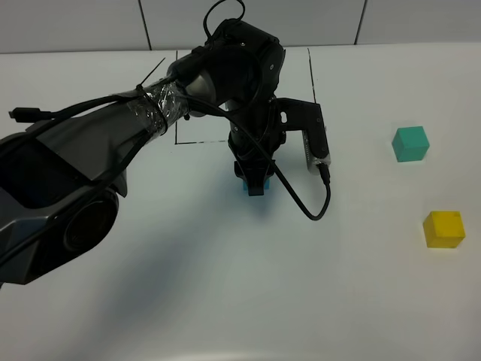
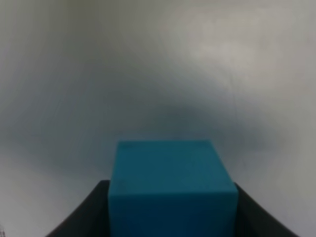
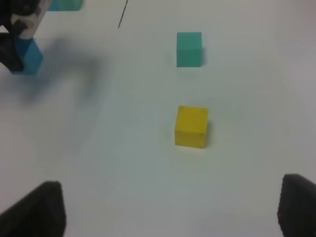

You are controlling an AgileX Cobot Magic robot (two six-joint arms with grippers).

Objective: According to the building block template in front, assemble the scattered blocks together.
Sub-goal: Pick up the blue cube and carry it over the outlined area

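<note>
Clamping the blue cube [image 2: 170, 190] between two dark, smooth fingers [image 2: 81, 219], the left pincer [image 1: 255, 183] points straight down over the middle of the white table [image 1: 225, 301]; the cube is flat-faced and matte with crisp edges; whether it rests on the tabletop or hangs just above it I cannot tell. Just behind it lies the template [image 1: 176, 120], a thin black-lined rectangle; the left arm [image 1: 225, 68], a glossy black shell with a crinkled band of silver tape [image 1: 154, 109] and a looping black cable [image 1: 312, 209], hides what the lines frame. Well off to the right sit the teal cube [image 1: 410, 143] and the yellow cube [image 1: 443, 229], near each other but apart, both plain, matte and square-edged, the teal one farther back. The right pincer [image 3: 170, 212] hangs above the table short of the yellow cube, its blunt black fingers [image 3: 42, 210] spread wide, with only bare tabletop between them.
</note>
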